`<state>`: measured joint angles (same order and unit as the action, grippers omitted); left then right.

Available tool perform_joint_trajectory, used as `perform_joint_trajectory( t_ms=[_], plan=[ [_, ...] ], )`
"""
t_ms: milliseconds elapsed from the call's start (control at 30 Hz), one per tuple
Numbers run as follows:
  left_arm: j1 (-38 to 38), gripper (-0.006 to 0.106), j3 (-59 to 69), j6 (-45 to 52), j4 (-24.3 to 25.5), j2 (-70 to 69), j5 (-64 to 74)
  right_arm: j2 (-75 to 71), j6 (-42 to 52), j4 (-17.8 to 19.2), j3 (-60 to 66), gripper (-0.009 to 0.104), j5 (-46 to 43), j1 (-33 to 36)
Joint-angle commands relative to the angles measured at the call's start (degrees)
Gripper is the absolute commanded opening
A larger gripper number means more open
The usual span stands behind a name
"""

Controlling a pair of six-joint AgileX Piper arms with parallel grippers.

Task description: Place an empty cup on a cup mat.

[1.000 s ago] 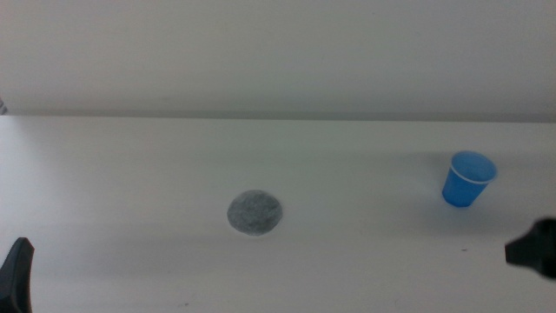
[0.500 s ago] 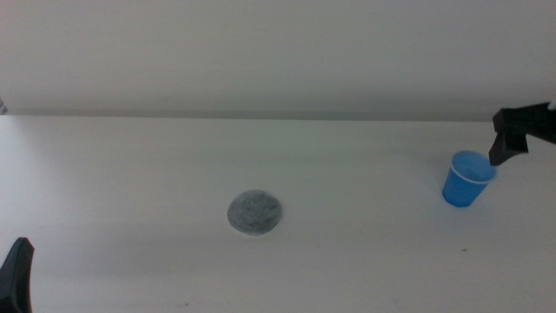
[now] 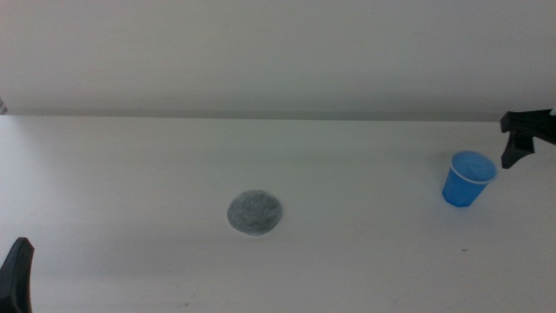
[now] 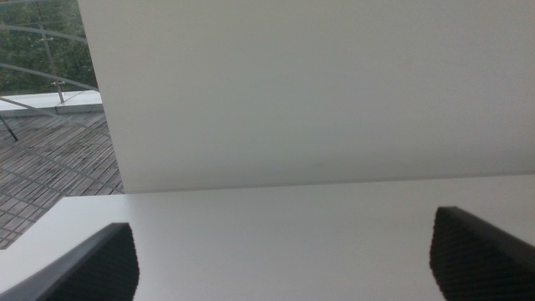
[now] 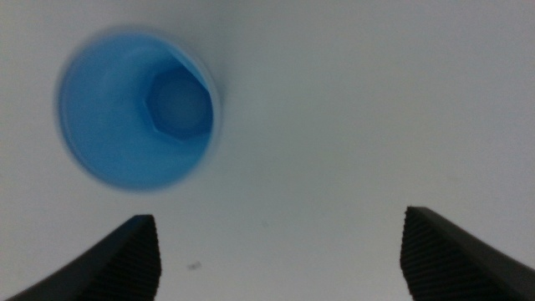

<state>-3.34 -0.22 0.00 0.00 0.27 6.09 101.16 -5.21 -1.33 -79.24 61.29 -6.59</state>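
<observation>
The blue cup stands upright on the white table at the right, empty inside as the right wrist view shows. The grey round cup mat lies flat near the table's middle, well to the left of the cup. My right gripper hovers just right of and above the cup; its jaws are open and hold nothing, and in the right wrist view the cup lies off to one side of the gap. My left gripper waits at the bottom left corner, open and empty.
A white wall rises behind the table's far edge. The left wrist view shows a window with a grey deck outside beside the wall.
My right gripper moved back over the table from the lower right edge to beside the cup's rim, then shifted slightly right. The cup, the mat and the left gripper have not moved.
</observation>
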Motion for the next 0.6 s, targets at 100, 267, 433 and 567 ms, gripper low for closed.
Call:
perform_joint_trajectory(
  t_ms=[100, 267, 433, 567],
  plan=[
    [0.5, 0.094, 2.4, 0.0, 0.0, -2.3, -0.7, 3.8, -0.8, -0.5, -0.6, 0.074, -5.1, -0.2],
    [0.5, 0.094, 2.4, 0.0, 0.0, -2.3, -0.7, 6.4, -0.8, -2.3, -0.6, 0.074, -9.3, -0.1],
    [0.5, 0.094, 2.4, 0.0, 0.0, -2.3, -0.7, 8.4, -0.8, -4.0, -0.6, 0.071, -10.7, -0.1],
    [0.5, 0.094, 2.4, 0.0, 0.0, -2.3, -0.7, 10.3, -0.8, -4.1, -0.6, 0.070, -11.2, -0.1]
  ],
)
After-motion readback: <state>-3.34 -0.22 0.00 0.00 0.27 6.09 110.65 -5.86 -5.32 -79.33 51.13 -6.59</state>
